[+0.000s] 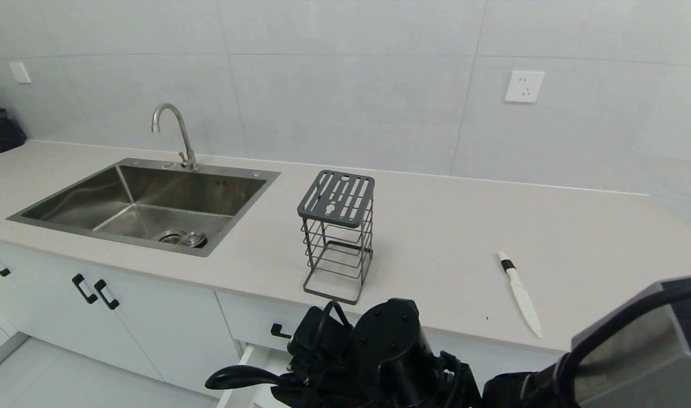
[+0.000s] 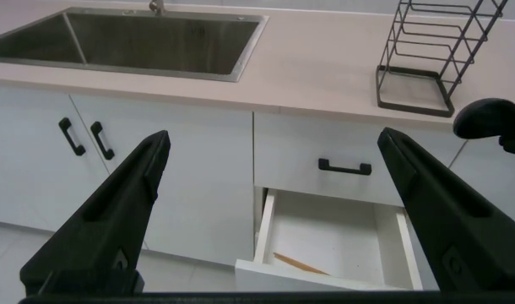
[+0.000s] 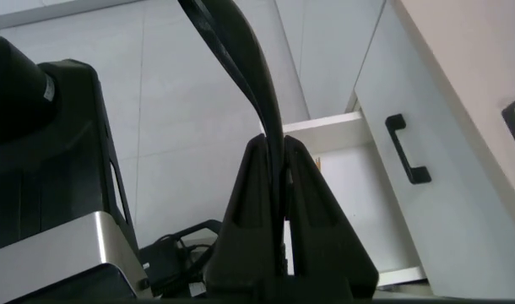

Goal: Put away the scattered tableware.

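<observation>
Two pincers sit low at the cabinet front, under the worktop edge. The right pincer (image 3: 279, 150) is squeezed together on the thin handle of a black spoon (image 3: 241, 55). It grips near one end, so the long curved shaft and the bowl stick out well beyond its fingers, and I'd say that hold lets the bowl go in first. Just beyond and beneath that pincer a white drawer (image 3: 350, 203) stands open, and I judge it is where the spoon belongs. The bowl hangs about over the drawer's near corner, though how high above it I can't tell. The left pincer (image 2: 273, 139) has its fingers spread wide with nothing between them. It faces the same drawer from a little way back, perhaps ready to push it closed. Ahead of it and lower down, a pale wooden stick (image 2: 300, 265) lies on the drawer floor. A white knife (image 1: 519, 293) lies flat on the worktop, above and well apart from both pincers, on the right pincer's side. A dark wire rack (image 1: 338, 232) stands upright on the worktop above the right pincer, and its slotted top looks made for blades, so the knife probably goes there. As for writing, I can make out none on the knife, rack, drawer or spoon.
</observation>
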Available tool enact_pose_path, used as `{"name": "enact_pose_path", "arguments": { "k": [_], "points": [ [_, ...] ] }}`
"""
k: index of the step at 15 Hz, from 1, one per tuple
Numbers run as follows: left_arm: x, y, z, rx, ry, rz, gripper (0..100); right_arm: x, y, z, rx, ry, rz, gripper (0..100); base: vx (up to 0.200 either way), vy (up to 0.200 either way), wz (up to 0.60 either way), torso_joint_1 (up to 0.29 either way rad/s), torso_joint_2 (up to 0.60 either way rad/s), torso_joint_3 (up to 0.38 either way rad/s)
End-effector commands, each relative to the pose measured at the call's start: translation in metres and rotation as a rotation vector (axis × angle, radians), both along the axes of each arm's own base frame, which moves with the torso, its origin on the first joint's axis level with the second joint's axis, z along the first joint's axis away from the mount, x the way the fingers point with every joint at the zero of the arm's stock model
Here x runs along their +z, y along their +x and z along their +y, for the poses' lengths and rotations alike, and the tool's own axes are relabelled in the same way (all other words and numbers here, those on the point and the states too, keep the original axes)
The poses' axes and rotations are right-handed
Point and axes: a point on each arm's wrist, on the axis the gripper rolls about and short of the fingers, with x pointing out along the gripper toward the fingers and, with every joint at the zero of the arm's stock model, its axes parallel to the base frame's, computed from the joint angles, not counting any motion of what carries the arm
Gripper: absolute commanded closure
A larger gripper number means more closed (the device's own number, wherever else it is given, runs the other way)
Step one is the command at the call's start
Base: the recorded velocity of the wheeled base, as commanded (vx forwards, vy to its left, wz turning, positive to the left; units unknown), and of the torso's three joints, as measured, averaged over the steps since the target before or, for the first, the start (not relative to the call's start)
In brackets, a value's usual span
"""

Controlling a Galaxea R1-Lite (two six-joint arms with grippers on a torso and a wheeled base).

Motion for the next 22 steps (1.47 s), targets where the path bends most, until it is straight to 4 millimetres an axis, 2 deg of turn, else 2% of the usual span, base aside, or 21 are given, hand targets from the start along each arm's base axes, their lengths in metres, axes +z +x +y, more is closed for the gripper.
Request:
{"name": "enact_pose_path", "arguments": {
  "k": [1, 22],
  "points": [
    [0.000, 0.000, 0.000, 0.000, 0.000, 0.001, 0, -0.002, 0.001, 0.001, 0.000, -0.002, 0.001, 100, 0.000, 0.000, 0.00, -0.188, 0.40, 0.198],
    [0.000, 0.000, 0.000, 0.000, 0.000, 0.002, 0, -0.015, 0.003, 0.005, 0.002, -0.032, 0.015, 100, 0.000, 0.000, 0.00, -0.140, 0.28, 0.138]
  ]
}}
